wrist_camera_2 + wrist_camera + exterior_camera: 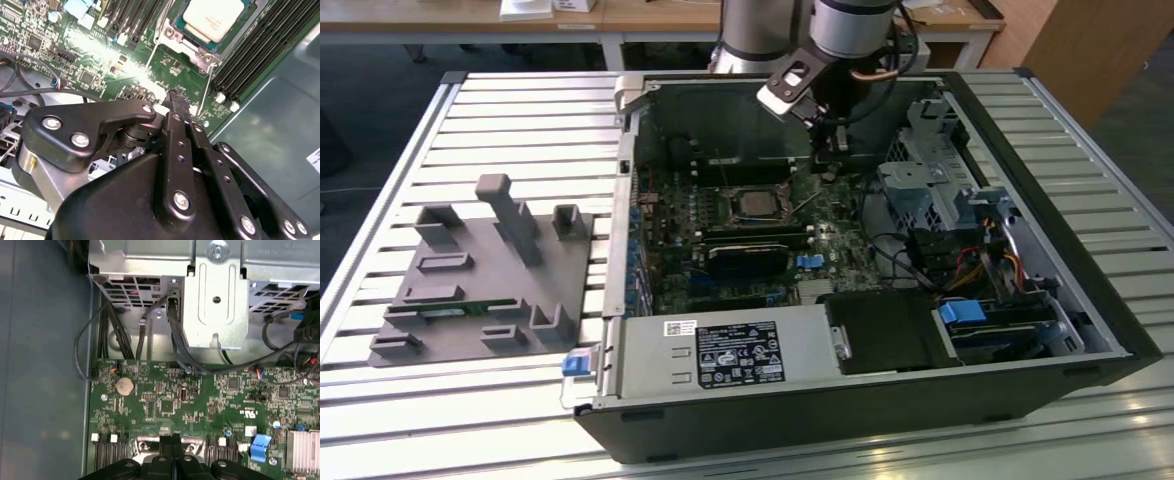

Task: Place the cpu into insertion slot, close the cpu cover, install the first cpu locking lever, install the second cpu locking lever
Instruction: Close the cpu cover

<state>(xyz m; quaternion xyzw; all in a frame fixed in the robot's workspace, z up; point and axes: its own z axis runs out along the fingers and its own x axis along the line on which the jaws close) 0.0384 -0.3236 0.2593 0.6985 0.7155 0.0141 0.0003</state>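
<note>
The cpu (754, 205) (214, 17), a small square chip with a silvery top, lies in the insertion slot (727, 212) on the green board inside the open computer case. The cpu cover (172, 34) appears to lie flat around it as a silvery frame. Two thin metal lever rods (202, 91) (153, 56) slant away from the socket's corners. My gripper (831, 160) (176, 96) (172, 440) hangs shut just beside the socket toward the exterior view's right, with nothing visible between its black fingers. Its tip is close to one rod; contact cannot be told.
Long black memory slots (250, 55) flank the socket. A black finned card (747, 255) lies nearer the case front, by the power supply (720, 352). A metal drive cage (921, 190) with cables (175, 340) stands at the exterior view's right. A grey fixture (480, 270) sits outside the case.
</note>
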